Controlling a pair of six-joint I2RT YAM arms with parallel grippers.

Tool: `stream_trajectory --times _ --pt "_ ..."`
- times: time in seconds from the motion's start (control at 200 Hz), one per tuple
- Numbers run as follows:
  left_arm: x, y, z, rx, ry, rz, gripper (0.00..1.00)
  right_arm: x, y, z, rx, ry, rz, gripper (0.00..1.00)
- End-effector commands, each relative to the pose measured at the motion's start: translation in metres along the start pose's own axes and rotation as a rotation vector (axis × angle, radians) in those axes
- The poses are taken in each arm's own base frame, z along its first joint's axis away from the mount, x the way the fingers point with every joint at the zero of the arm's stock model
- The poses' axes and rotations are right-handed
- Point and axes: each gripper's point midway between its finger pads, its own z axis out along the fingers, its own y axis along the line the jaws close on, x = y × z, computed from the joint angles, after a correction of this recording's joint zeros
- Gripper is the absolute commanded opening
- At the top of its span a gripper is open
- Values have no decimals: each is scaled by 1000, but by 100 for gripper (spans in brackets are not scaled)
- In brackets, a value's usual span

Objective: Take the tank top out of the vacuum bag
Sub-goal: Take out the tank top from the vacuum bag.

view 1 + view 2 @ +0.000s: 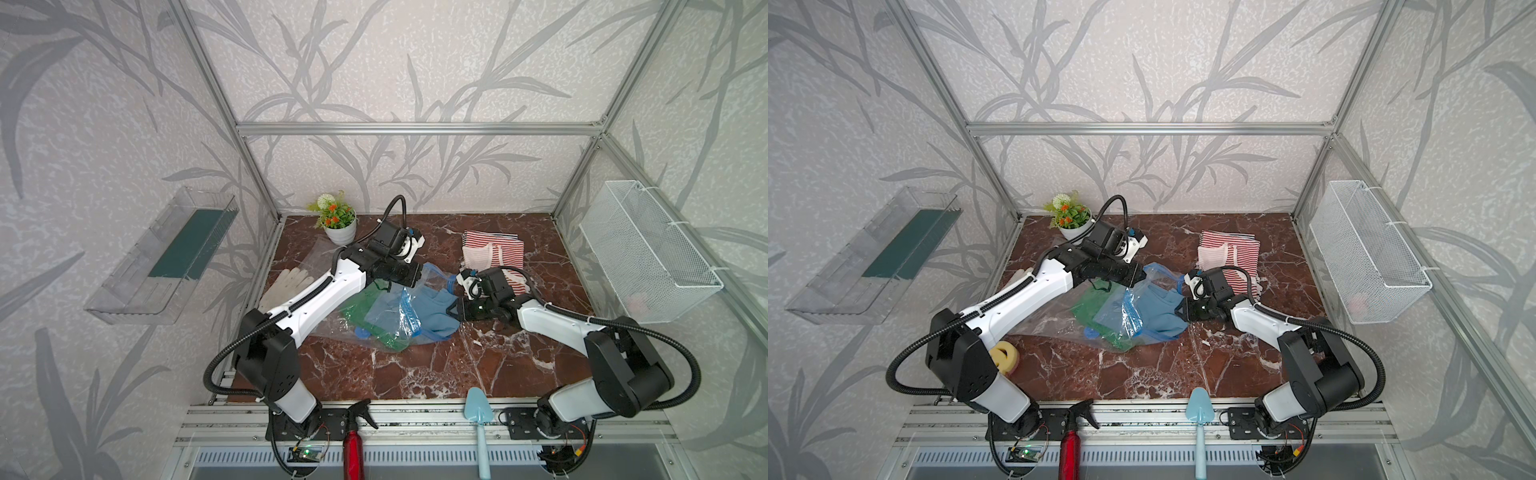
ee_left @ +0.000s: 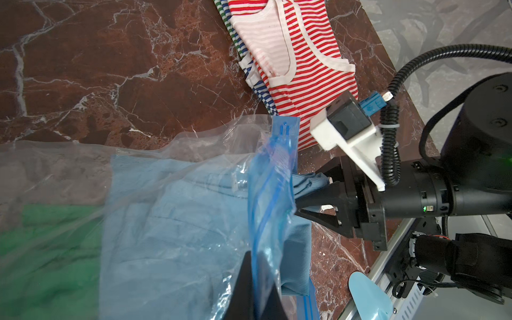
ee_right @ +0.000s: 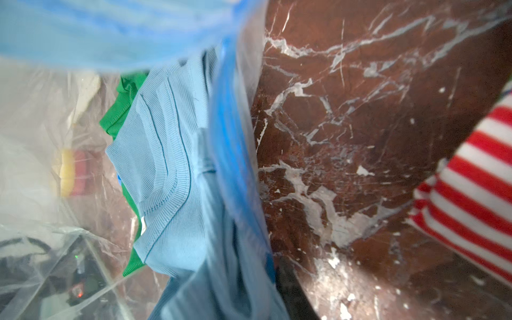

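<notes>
The vacuum bag [image 1: 328,257], clear crinkly plastic with a blue zip strip [image 2: 271,180], lies mid-table in both top views. Inside it are a light blue tank top [image 1: 432,311] [image 3: 166,166] and a green garment [image 1: 357,307] [image 2: 41,249]. My left gripper [image 1: 419,274] [image 2: 257,266] is shut on the bag's blue zip edge and holds that edge raised. At the bag's mouth, my right gripper [image 1: 451,309] [image 2: 310,188] is closing on a fold of the tank top. The tank top's near end sticks out of the mouth onto the table.
Striped tops [image 1: 492,249] lie stacked at the back right, close behind my right wrist. A potted plant [image 1: 336,224] stands at the back left, white gloves [image 1: 286,282] and a yellow sponge [image 1: 1005,353] at the left. A red spray bottle [image 1: 353,440] and blue trowel [image 1: 480,415] rest on the front rail.
</notes>
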Motion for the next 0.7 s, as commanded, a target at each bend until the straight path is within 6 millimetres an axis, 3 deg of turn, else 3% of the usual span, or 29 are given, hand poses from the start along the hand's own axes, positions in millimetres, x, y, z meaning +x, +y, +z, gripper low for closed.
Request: stream_trajectory --times 0.0,0.34,0.515,0.695 --pt "-6 -1 -2 2 -7 16 0 -1 14 -2 -8 23 -44 16" --pt "-7 -3 -4 7 -14 14 0 9 5 -38 180 25 -20 16" --pt "-8 -2 -4 7 -16 14 0 4 19 -51 151 15 -18 12" --pt "-7 -1 -3 1 -12 13 0 -7 39 -62 83 -23 -17 0"
